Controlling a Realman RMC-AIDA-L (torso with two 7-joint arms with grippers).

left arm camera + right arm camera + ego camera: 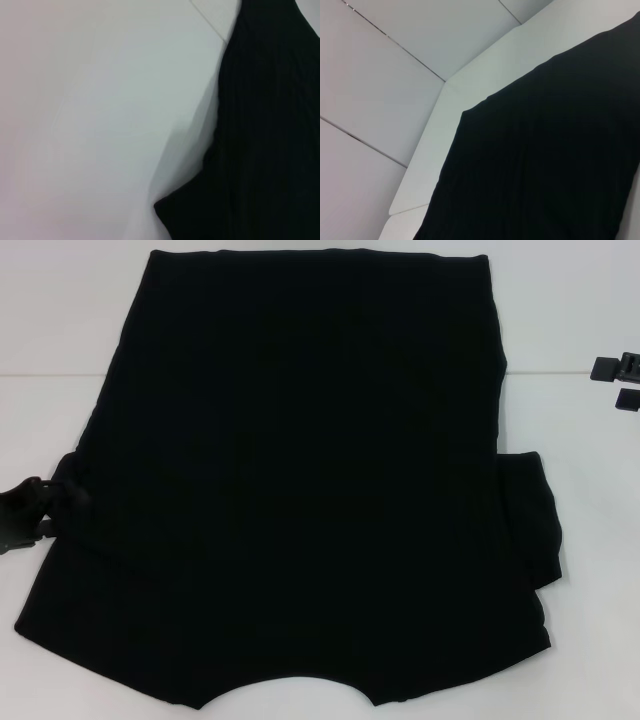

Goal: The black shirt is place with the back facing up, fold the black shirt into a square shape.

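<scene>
A large black shirt (290, 490) lay spread flat on a white table (60, 320), covering most of it. Its long axis ran away from the robot: the curved neckline sat at the near edge, the straight hem at the far edge. The sleeve on the robot's right stuck out sideways.

The left gripper (25, 515) sat at the sleeve on the robot's left, touching the cloth; it appeared to be at the fabric's edge, but dark on dark made it impossible to tell whether its fingers were apart or closed. The right gripper (620, 380) hung above the table well apart from the shirt, its fingers open.

The cloth looked light, soft and limp, likely to sag and crease, so sleeve edges and hem corners seemed the best holds.
</scene>
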